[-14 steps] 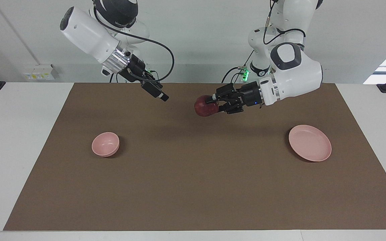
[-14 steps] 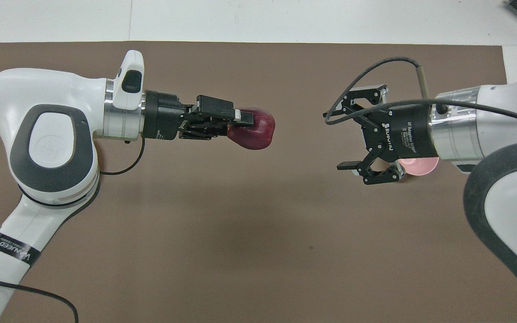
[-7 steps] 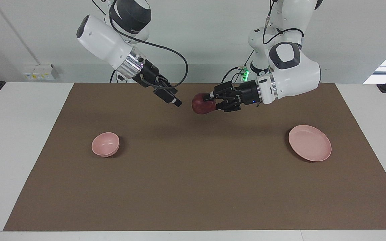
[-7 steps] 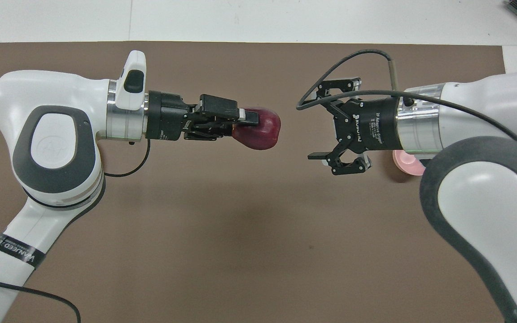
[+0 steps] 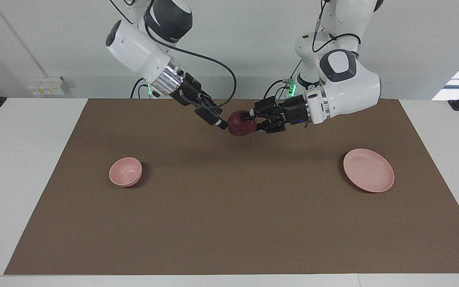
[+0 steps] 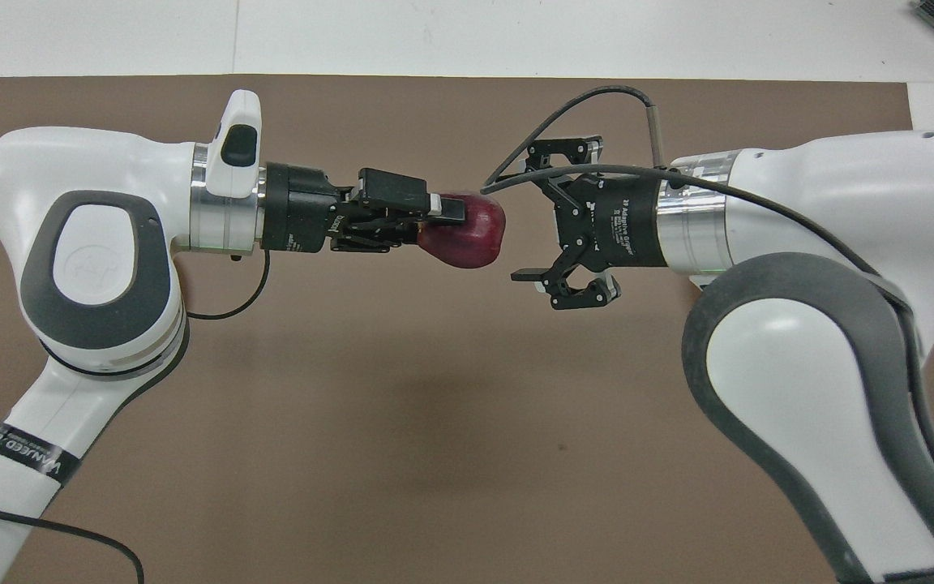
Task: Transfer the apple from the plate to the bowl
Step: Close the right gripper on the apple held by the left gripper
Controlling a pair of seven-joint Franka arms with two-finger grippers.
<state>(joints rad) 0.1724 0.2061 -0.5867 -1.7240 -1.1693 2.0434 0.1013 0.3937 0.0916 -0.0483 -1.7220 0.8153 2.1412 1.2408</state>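
Observation:
My left gripper is shut on the dark red apple, which it holds up in the air over the middle of the brown mat. In the overhead view the apple sticks out past the left gripper. My right gripper is open and level with the apple. Its spread fingers stand just beside the apple's free side, not closed on it. The small pink bowl stands toward the right arm's end. At the left arm's end lies the flat pink plate, with nothing on it. The arms hide both dishes in the overhead view.
A brown mat covers most of the white table. A black cable loops off the right wrist above the gripper. A wall socket box sits at the back, by the right arm's end.
The right arm has swung in from over the bowl's end toward the middle, and its open gripper is now beside the apple. The left gripper has barely moved with the apple.

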